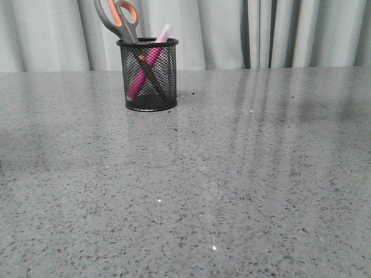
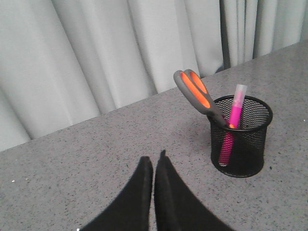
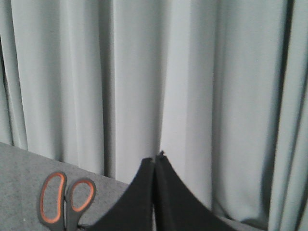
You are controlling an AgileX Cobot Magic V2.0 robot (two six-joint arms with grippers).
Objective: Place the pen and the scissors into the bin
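A grey speckled desk [image 1: 232, 191] is seen from the front, w/ pale grey pleated curtains [image 1: 278, 32] hung close behind its far edge. A black wire-mesh pen cup [image 1: 148, 75] is stood upright on the desk, far back and left of centre. Both task items are held inside it. The scissors [image 1: 119, 18] are placed blades-down, w/ grey handles and orange-lined finger loops leaned out over the rim toward the left. The pink pen [image 1: 152, 57] is tilted the other way, its whitish cap poking above the rim at the right; pen and scissor blades are crossed inside the mesh. A few small bright specks are scattered on the desk surface. No arms are visible in the front view.

In the left wrist view, the left hand [image 2: 154, 161] is shown w/ its two black fingers pressed together, only a hairline seam between them, nothing held. It is positioned above the desk, near the cup but apart from it; nothing is placed btwn hand and cup.

In the right wrist view, the right hand [image 3: 155, 161] is likewise closed, fingers tip to tip, nothing gripped. Curtain fills most of that view; the scissor loops are seen beside the hand, not touched by it. The cup itself is hidden from that view.
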